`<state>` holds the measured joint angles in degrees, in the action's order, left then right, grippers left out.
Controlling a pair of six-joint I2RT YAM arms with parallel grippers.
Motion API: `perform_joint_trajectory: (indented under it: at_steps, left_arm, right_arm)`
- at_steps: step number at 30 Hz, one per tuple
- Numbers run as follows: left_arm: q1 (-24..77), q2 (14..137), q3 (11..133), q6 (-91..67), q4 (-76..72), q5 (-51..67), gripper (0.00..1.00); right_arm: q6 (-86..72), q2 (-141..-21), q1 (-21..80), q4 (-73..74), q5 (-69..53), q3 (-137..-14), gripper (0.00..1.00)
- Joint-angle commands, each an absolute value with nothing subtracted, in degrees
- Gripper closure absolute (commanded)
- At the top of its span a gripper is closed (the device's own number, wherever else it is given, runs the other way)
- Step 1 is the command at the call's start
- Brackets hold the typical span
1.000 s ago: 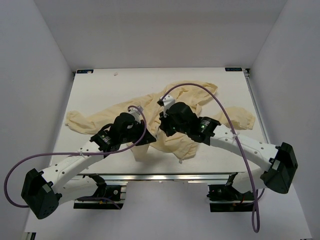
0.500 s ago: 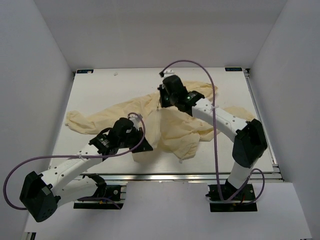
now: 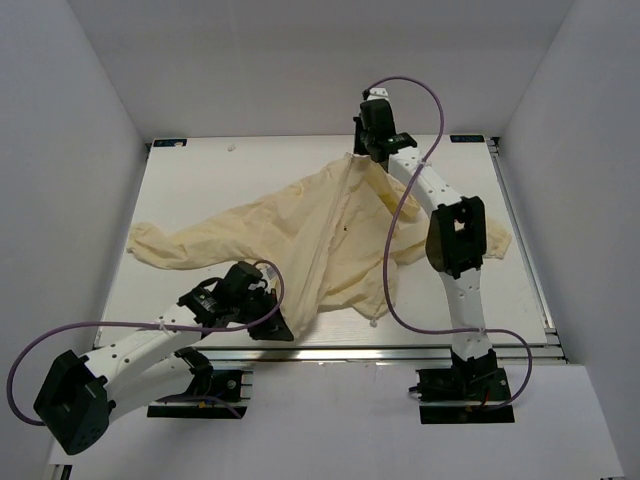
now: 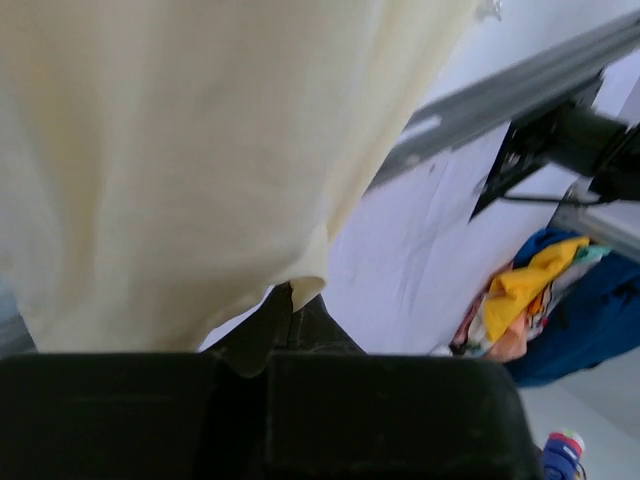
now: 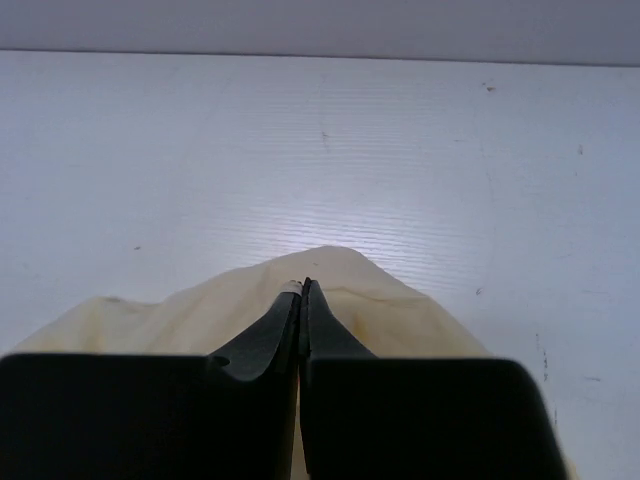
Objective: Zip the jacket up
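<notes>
The pale yellow jacket (image 3: 300, 235) lies spread on the white table (image 3: 200, 180), stretched taut front to back, with its zipper line running from collar to hem. My right gripper (image 3: 353, 158) is at the jacket's top end near the table's back edge. In the right wrist view it (image 5: 303, 286) is shut on a small pale zipper pull at the peak of the fabric (image 5: 400, 315). My left gripper (image 3: 284, 327) is at the near edge, shut on the bottom hem. In the left wrist view the fabric (image 4: 180, 150) hangs over its closed fingers (image 4: 290, 305).
Sleeves reach out to the left (image 3: 150, 245) and right (image 3: 490, 235). Purple cables (image 3: 400, 215) loop over both arms. The left wrist view shows the table's metal front rail (image 4: 500, 95) and a pile of coloured cloth (image 4: 540, 290) beyond the edge.
My right gripper has travelled from the jacket's middle to the back of the table, drawing the front up straight. My left gripper has moved toward the near edge with the hem.
</notes>
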<state>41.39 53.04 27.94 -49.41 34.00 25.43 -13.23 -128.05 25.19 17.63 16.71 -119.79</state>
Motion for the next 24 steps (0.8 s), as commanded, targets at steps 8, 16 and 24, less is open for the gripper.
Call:
perform_joint_trajectory:
  at_steps: [8,16,24]
  left_arm:
    - [41.75,53.44,22.59,-48.08,40.86,35.23,1.00]
    - [41.84,59.04,31.08,-44.57,44.74,26.74,0.68]
    - [40.09,71.36,55.26,-34.28,50.45,7.40,0.02]
  right_arm:
    - [-10.63,-141.93,14.24,-6.31,22.76,-133.94,1.00]
    - [-9.50,-140.81,14.15,-15.29,3.39,-128.00,1.00]
    - [-7.46,-123.51,15.65,0.51,-3.53,-115.60,0.11]
